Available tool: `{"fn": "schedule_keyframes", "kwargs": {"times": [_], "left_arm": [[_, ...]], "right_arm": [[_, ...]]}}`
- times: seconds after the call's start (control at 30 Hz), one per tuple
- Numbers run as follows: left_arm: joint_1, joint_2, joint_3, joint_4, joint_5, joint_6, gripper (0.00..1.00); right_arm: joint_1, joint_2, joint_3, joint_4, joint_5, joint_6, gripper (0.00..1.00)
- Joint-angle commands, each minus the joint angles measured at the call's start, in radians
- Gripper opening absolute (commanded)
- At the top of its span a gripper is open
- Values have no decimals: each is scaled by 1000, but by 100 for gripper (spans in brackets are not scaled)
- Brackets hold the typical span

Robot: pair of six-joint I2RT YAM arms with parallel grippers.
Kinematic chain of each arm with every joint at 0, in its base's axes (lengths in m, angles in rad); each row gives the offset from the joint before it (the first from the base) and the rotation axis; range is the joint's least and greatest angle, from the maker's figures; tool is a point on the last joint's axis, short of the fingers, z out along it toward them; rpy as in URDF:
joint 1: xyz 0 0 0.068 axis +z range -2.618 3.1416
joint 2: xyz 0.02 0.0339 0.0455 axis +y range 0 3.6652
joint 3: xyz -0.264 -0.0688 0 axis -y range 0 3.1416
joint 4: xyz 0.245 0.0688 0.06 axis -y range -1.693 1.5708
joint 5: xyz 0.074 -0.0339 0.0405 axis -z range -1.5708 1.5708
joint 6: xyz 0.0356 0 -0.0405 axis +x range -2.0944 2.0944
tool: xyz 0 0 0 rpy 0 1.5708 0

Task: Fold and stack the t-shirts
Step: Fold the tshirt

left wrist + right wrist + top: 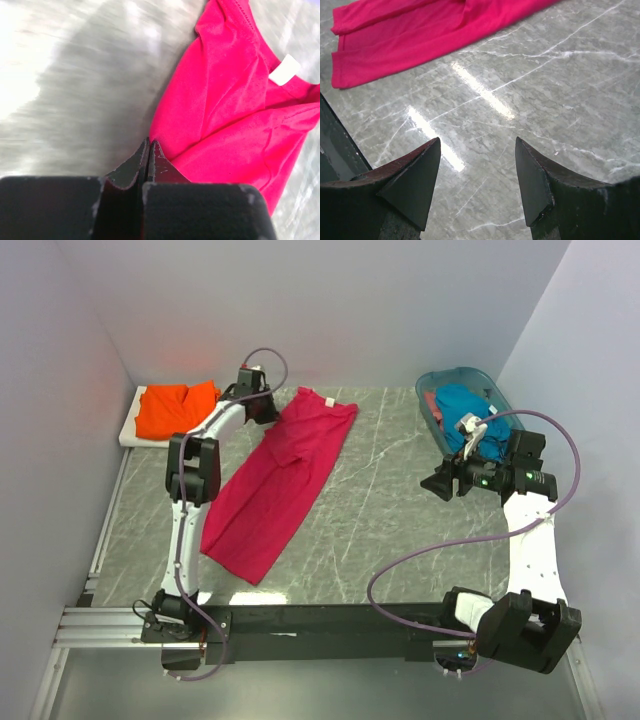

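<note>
Shows a marbled grey desk from above, with a magenta-red t-shirt laid long and narrow, seemingly doubled lengthwise, running diagonally from the middle of the far edge toward the near left corner. Finds the left gripper at the shirt's far end, just beside a sleeve, jaws pressed together with the tips touching the cloth's edge; cannot tell about any fabric caught between them. Places the white neck label near that same far end. Finds the right gripper hovering above bare desk toward the right edge, jaws spread wide, gripping nothing. Adds an orange t-shirt, rumpled on a white pad in the far left corner, and a teal-blue t-shirt heaped inside a teal basket in the far right corner. Probably light, soft and limp, apt to sag and drag rather than keep shape; best pinched at a hem corner or shoulder seam, through both layers, and carried low across the desk.
</note>
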Motion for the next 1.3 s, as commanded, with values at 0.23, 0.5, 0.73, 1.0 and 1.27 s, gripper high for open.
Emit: {"fn": "schedule_keyframes", "kwargs": {"times": [0.23,0.5,0.73,1.0,1.27], "left_arm": [[1,-235,-110,129,2,18,61],[1,-857,-560,257,-320,100,79],[24,-1426,-1037,229,-480,69,99],[29,-1951,-1318,38,-624,149,99],[29,-2088,-1409,26,-710,146,100]], "right_arm": [[209,30,-13,55,79,5,68],[507,215,-16,425,335,506,66],[724,484,130,554,419,641,63],[1255,463,-17,451,505,-317,70],[1502,548,-93,772,848,-370,73]]}}
